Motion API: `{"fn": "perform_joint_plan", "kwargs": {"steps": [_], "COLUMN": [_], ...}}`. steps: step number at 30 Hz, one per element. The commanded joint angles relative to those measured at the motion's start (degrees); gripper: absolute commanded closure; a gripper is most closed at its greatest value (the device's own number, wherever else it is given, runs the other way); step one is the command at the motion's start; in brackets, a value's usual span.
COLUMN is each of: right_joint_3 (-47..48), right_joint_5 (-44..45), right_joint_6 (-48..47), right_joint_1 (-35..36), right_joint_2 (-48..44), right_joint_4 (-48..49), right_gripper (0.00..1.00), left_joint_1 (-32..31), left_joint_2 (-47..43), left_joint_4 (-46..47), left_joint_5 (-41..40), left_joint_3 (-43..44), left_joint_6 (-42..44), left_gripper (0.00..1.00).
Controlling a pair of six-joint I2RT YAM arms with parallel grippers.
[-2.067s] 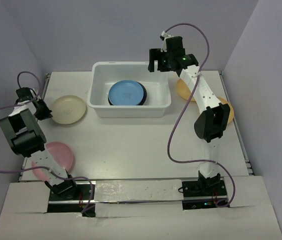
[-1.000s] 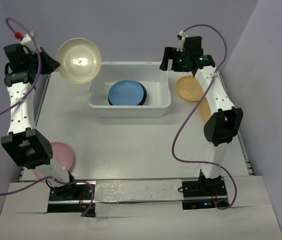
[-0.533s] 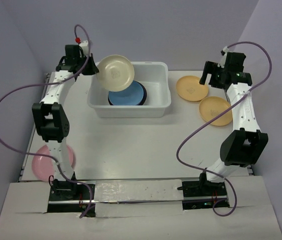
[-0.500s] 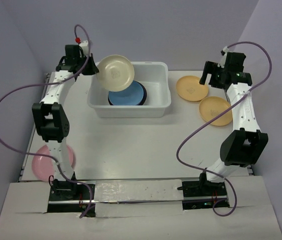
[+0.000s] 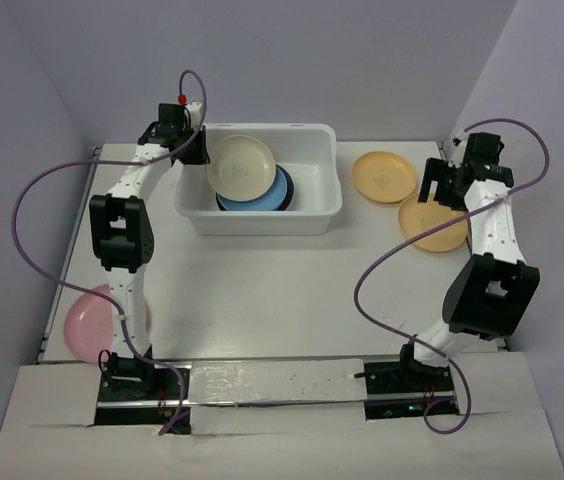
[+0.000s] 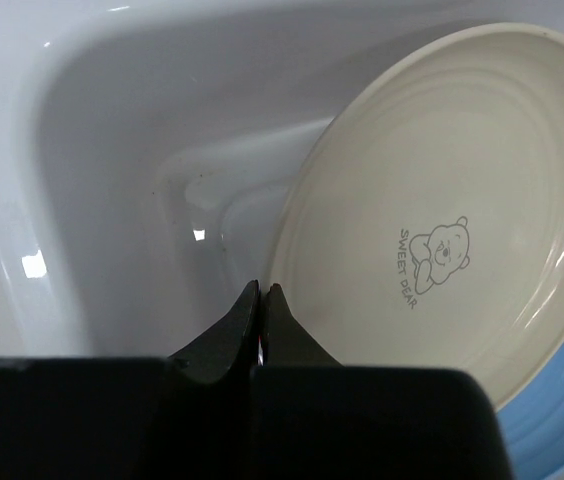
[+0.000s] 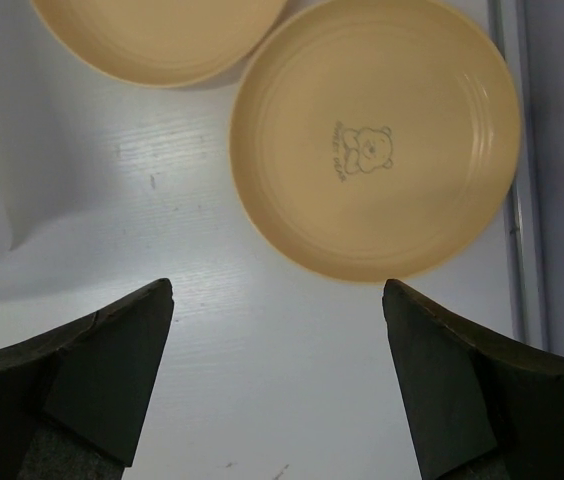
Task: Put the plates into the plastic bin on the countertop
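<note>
My left gripper (image 5: 195, 152) is shut on the rim of the cream plate (image 5: 241, 167), which is tilted inside the white plastic bin (image 5: 262, 222) and leans over the blue plate (image 5: 282, 192). In the left wrist view my closed gripper (image 6: 262, 290) pinches the cream plate (image 6: 442, 200) at its edge, with the blue plate (image 6: 562, 420) below it and the bin wall (image 6: 112, 150) behind. My right gripper (image 5: 440, 190) is open and empty above the countertop (image 5: 262, 290), by two yellow-orange plates (image 5: 384, 176) (image 5: 434, 224). In the right wrist view the gripper (image 7: 277, 300) sits just short of the nearer yellow plate (image 7: 372, 150).
A pink plate (image 5: 87, 322) lies on the countertop at the near left, beside the left arm's base. A dark plate edge shows under the blue one in the bin. The second yellow plate (image 7: 162, 35) lies at the top of the right wrist view. Pale lilac walls bound the table.
My left arm lifted the cream plate from the left of the table, swung it right and lowered it into the bin. My right arm moved from the bin to the yellow plates.
</note>
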Motion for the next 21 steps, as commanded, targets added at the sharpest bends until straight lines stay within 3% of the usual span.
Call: {"fn": "perform_joint_plan", "kwargs": {"steps": [1,5,8,9,10,15,21], "right_joint_3": [-4.1,-8.6,-11.2,-11.3,-12.3,-13.9,-12.4], "right_joint_5": [1.4,2.5,3.1,3.1,3.4,5.0,13.2], "right_joint_6": [-1.0,-0.8,-1.0,-1.1,-1.1,0.8,10.4], "right_joint_1": [-3.8,-4.5,-4.6,-4.7,-4.9,-5.7,-5.7], "right_joint_2": [-0.8,-2.1,-2.1,-2.1,-1.3,1.9,6.4], "right_joint_4": [-2.4,-2.0,-1.4,-1.4,-1.2,1.4,6.7], "right_gripper": [0.11,0.16,0.21,0.22,0.24,0.27,0.31], "left_joint_1": [-0.8,-1.3,-1.5,-1.5,-1.6,-1.7,-1.8], "left_joint_2": [-3.2,-4.2,-5.0,-5.0,-5.2,-6.9,-10.6], "left_joint_4": [-1.0,-2.3,-2.3,-2.6,-3.2,-4.5,-5.6], "left_joint_5": [4.1,5.3,5.1,5.1,5.1,4.4,4.4], "left_joint_3": [-0.8,-2.6,-3.5,-3.5,-3.3,-3.7,-5.0], "left_joint_6": [1.5,2.6,2.6,2.5,2.6,2.3,1.3], "left_gripper": [1.0,0.95,0.75,0.75,0.65,0.42,0.4]}}
